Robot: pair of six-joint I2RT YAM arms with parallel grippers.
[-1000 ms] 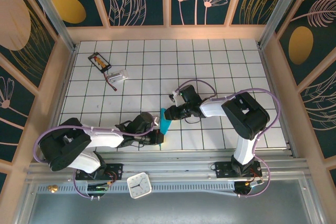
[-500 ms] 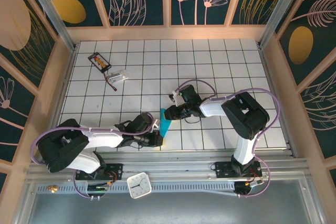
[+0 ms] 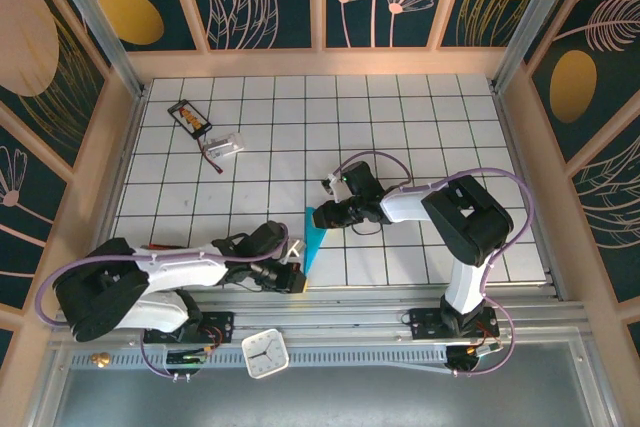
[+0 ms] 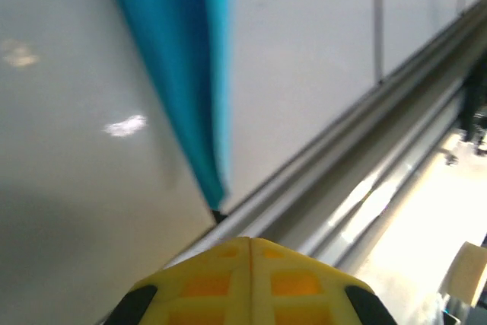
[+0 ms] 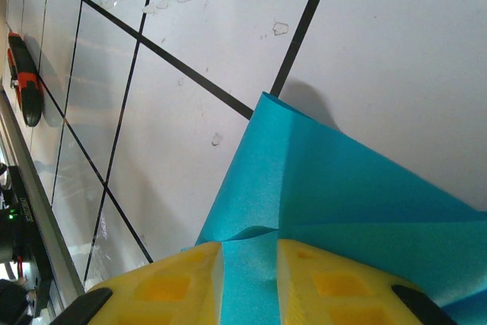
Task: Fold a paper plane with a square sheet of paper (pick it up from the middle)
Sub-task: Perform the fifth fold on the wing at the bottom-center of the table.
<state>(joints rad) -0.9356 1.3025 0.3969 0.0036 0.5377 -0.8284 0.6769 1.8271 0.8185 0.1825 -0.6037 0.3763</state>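
Readable writing: none that I can make out right now.
White clock (image 3: 265,354), near the bottom, top view: numerals too small.

The blurred paper plane (image 4: 186,58) is cut off at the top

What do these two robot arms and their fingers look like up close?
The left arm and right arm have glossy black joints joined by white shells. A lilac cable loops along each. The fingers are yellow, moulded with a grid of orange-tinted squares, on black mounts.
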